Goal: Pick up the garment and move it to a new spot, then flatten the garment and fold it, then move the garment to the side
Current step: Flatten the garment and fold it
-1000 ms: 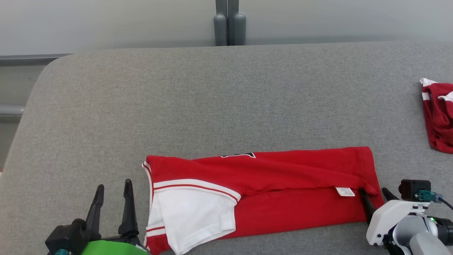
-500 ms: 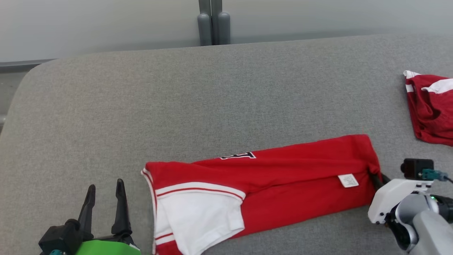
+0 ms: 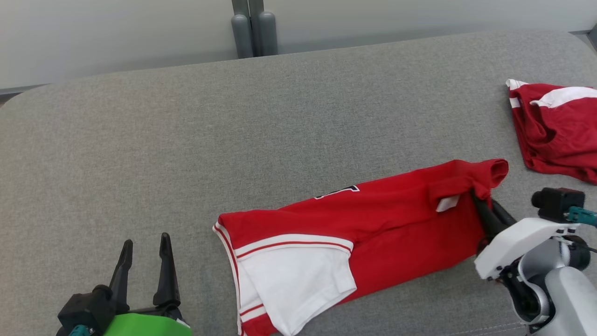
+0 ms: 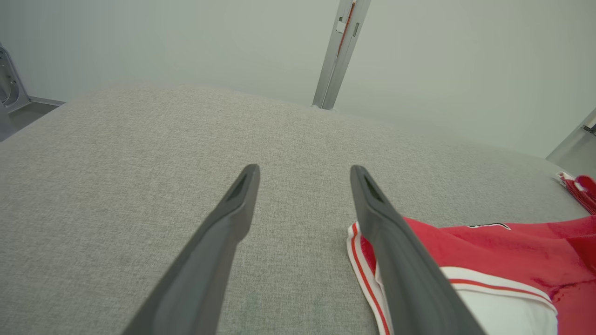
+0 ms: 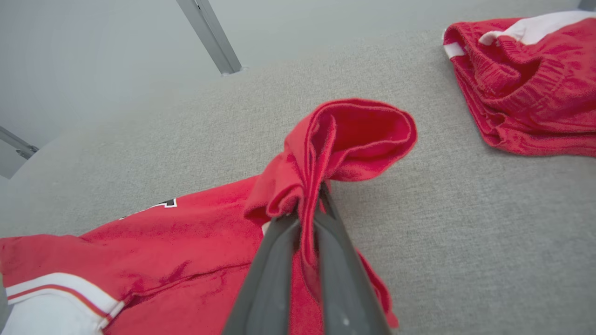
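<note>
- My right gripper [image 3: 482, 205] is clamped on the right-end hem of the red garment [image 3: 373, 219]. Since a second ago that corner's come up off the grey cushion [image 3: 233, 140] and curled over, and the whole piece now lies slanted.
- The head camera swung too, so the grey post [image 3: 249, 28] only looks shifted.
- The left gripper [image 3: 145, 240] hovers by the white-sleeve end, fingers apart, nothing in them.
- Room: there's bare cushion behind and to the left, up to the back edge. A second red garment [image 3: 555, 126] lies near the lifted corner, not touching it.
</note>
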